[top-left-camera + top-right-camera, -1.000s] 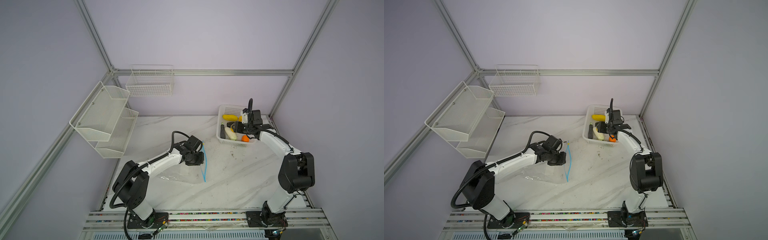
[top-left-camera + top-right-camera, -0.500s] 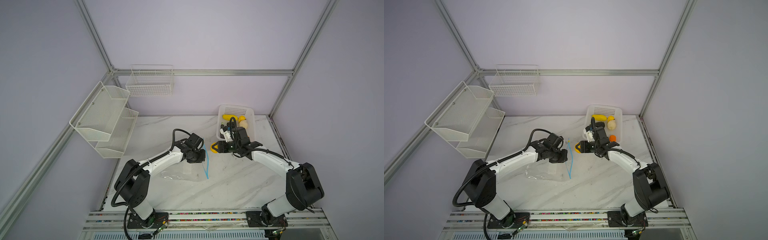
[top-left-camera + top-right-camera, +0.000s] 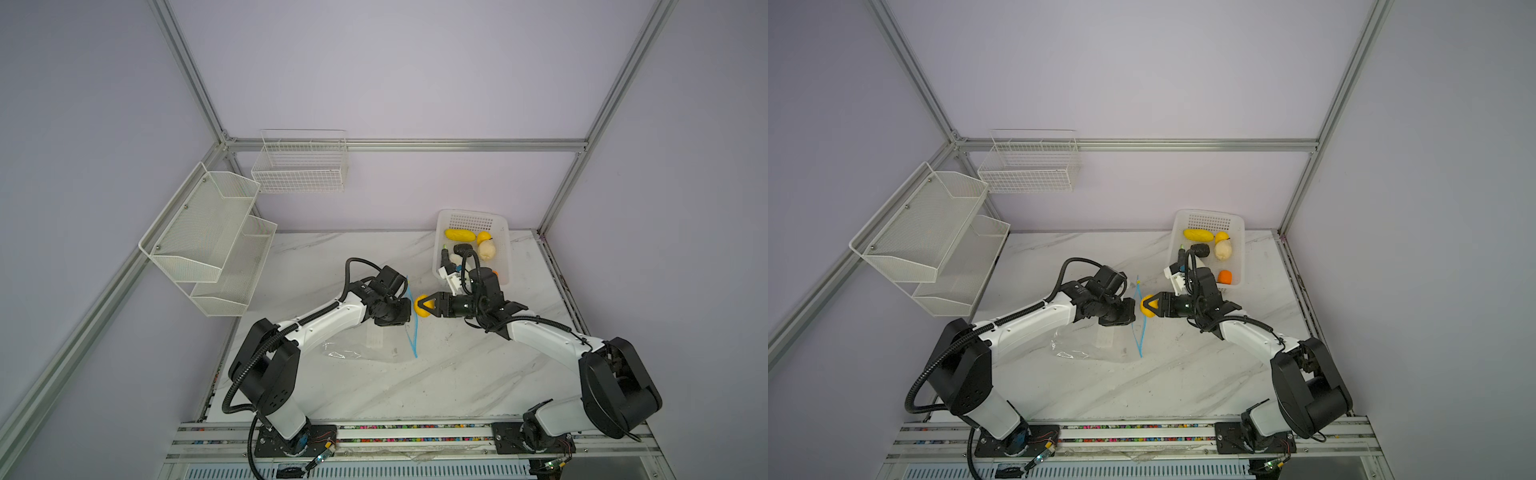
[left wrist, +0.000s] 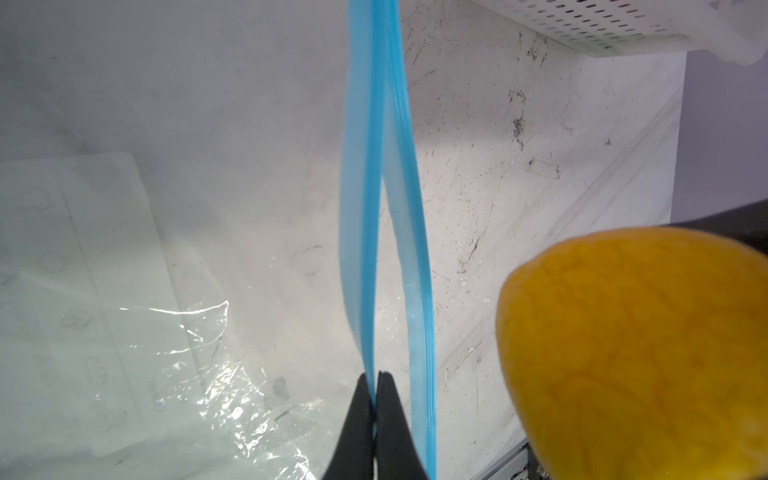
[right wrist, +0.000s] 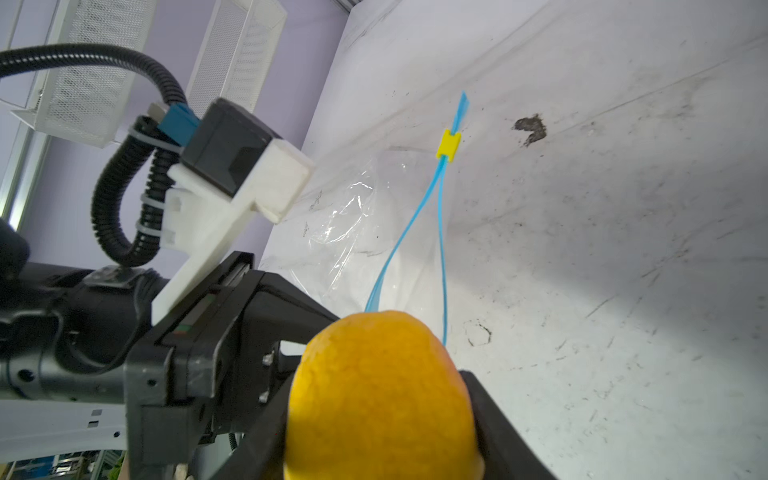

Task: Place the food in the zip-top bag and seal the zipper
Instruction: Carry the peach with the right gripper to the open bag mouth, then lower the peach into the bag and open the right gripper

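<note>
Yellow-orange toy fruit (image 3: 422,306) fills the right jaws, which stand part open and clamped on its sides, at the centre of both top views. Facing it, the left jaws are shut flat on one lip of the light-blue zipper (image 4: 359,216), holding it apart from the other lip so the zip-top bag (image 3: 357,347) gapes a little; how wide is hard to judge. Loading is the step in hand: next the fruit needs threading between the lips before release. Other food (image 3: 459,235) waits in the white basket (image 3: 471,219) at upper right, on the worktop (image 3: 436,374).
</note>
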